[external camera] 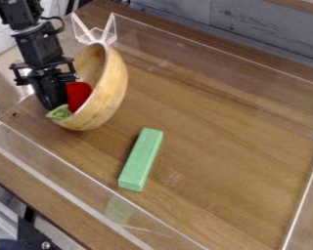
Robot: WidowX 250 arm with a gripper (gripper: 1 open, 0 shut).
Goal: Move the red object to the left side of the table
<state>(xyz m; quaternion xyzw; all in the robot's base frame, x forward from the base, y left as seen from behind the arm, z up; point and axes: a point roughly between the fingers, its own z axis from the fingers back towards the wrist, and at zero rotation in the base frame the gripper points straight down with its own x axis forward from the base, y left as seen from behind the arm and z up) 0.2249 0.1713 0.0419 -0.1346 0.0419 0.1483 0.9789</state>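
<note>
Leaning beside claw (52, 102): tilted bowl (105, 86); green block (141, 158) apart.

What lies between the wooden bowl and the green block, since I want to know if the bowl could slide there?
Only bare tabletop, as the camera view shows.

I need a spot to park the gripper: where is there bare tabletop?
The widest bare stretch of table lies right of the bowl and green block. It's crowded where gripper, red toy and tilted bowl meet.
</note>
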